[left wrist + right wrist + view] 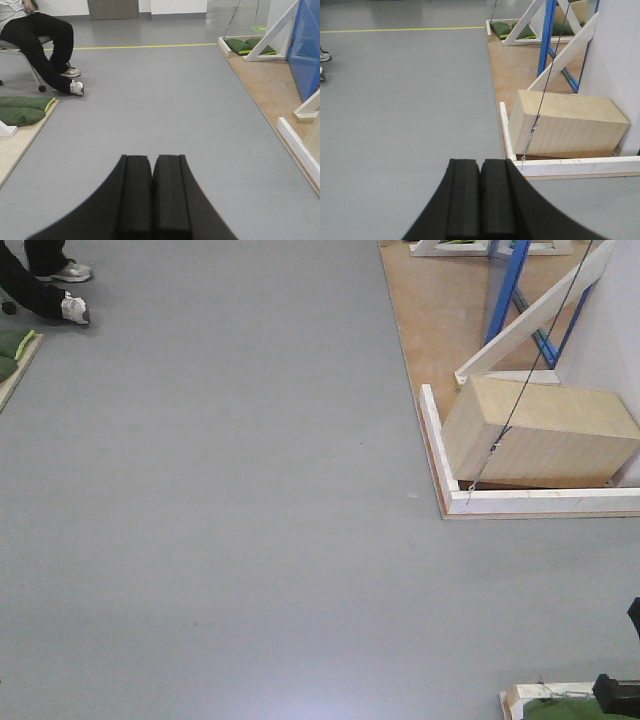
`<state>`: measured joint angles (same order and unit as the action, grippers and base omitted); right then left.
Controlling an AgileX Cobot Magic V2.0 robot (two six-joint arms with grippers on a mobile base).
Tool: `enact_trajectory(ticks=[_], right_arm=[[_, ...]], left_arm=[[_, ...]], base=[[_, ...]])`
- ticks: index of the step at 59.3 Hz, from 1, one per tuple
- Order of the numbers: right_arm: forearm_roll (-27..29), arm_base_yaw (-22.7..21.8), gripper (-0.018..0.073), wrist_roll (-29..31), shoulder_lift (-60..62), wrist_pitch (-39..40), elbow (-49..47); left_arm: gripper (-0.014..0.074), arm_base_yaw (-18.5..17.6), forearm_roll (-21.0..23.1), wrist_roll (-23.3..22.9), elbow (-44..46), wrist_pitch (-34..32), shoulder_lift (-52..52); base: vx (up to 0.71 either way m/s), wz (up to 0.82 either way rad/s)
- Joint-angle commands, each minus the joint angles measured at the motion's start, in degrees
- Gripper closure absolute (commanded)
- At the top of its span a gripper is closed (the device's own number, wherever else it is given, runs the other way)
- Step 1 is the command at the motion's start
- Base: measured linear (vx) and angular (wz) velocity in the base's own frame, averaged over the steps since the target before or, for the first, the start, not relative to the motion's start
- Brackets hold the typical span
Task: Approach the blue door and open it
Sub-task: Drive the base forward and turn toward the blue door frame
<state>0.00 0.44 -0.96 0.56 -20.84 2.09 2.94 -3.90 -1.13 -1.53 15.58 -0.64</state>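
Observation:
A glossy bright-blue panel, the blue door, stands at the far right of the left wrist view on a plywood platform; its handle and lock are out of view. The front and right wrist views show only thin blue frame bars. My left gripper is shut and empty, well above the grey floor. My right gripper is shut and empty, well short of the platform's white corner rail.
A pale wooden box lies on the plywood platform inside a white rail, with a thin wire running up from its corner. A seated person and green sandbags are at the left. White braces lean by the bars.

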Motion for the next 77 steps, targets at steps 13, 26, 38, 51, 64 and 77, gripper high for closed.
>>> enact_trajectory(ticks=[13, 26, 38, 51, 64, 77], right_arm=[[0.0, -0.1, 0.0561, 0.1, 1.1, 4.9, -0.3], [0.0, -0.1, 0.0561, 0.1, 1.1, 4.9, -0.3], [0.0, -0.1, 0.0561, 0.1, 1.0, 4.9, -0.3], [0.0, -0.1, 0.0561, 0.1, 0.9, 4.9, -0.3], [0.0, -0.1, 0.0561, 0.1, 0.9, 4.9, -0.3], [0.0, 0.0, 0.0561, 0.1, 1.0, 4.9, -0.3]], left_arm=[[0.0524, -0.1, 0.1, -0.4, 1.5, -4.6, -1.0], [0.0524, -0.1, 0.1, -0.4, 1.5, -4.6, -1.0], [0.0524, -0.1, 0.1, -0.4, 1.5, -4.6, -1.0], [0.0524, -0.1, 0.1, -0.4, 1.5, -4.6, -0.9], [0.0524, -0.1, 0.1, -0.4, 1.5, -4.6, -0.9], [0.0524, -0.1, 0.1, -0.4, 1.5, -4.6, -0.9]], base=[[0.33, -0.04], [0.39, -0.04], [0.43, -0.02], [0.43, -0.01], [0.42, -0.01], [0.42, -0.01]])
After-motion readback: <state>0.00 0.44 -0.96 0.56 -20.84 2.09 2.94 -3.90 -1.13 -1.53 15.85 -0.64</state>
